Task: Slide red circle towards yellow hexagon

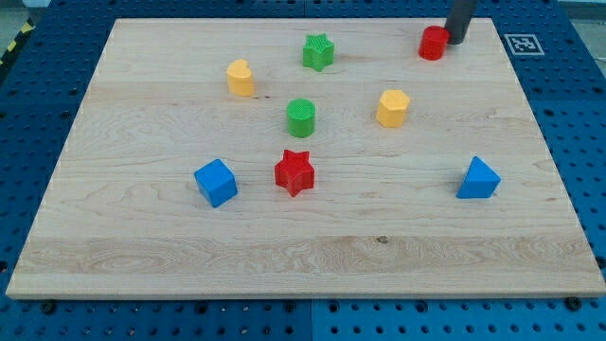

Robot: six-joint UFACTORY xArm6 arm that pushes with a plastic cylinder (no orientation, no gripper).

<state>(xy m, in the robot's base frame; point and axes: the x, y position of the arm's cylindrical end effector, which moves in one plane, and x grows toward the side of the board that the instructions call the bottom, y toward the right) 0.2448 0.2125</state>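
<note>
My tip [455, 41], the lower end of the straight dark rod, sits just beside the red circular block [434, 43] on its right, near the top right of the wooden board [312, 256]; contact cannot be confirmed. There are no jaws: the arm ends in the rod alone. The yellow hexagonal block [392, 108] lies below and left of the red circular block, apart from it.

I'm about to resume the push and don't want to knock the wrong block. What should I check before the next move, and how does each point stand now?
1. My tip shows beside the red circle, on its right in the view: ok.
2. Tip touching the circle: cannot tell.
3. Yellow hexagon lies below-left of the circle: ok.
4. No block between circle and hexagon: ok.
5. Tip on the side opposite the hexagon: roughly ok, slightly too low.
6. Green star stands off the line: ok.
</note>
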